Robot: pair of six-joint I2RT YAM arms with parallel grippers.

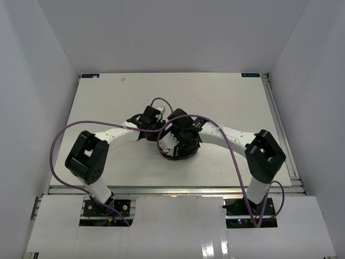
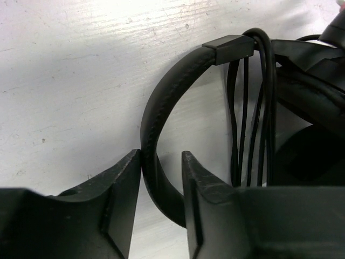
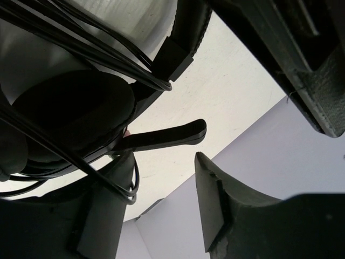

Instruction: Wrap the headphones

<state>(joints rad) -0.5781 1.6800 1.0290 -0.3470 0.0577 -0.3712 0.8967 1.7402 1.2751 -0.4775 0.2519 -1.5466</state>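
The black headphones (image 1: 176, 149) lie at the table's middle, under both grippers. In the left wrist view my left gripper (image 2: 160, 156) straddles the padded headband (image 2: 161, 91); there is a gap between the band and the right fingertip. Several strands of the thin cord (image 2: 243, 108) run over the headband's slider (image 2: 229, 46) beside an earcup (image 2: 310, 156). My right gripper (image 3: 161, 162) is open, pointing down at a slant. Loops of cord (image 3: 125, 189) hang over its left finger (image 3: 102, 216). An earcup (image 3: 70, 108) and a slim black boom (image 3: 167, 136) sit just above. The plugs are hidden.
Thick purple arm cables arc over the left side (image 1: 58, 141) and across the right arm (image 1: 232, 154). White walls enclose the table (image 1: 108, 102) on three sides. A metal rail (image 1: 281, 129) runs along the right edge.
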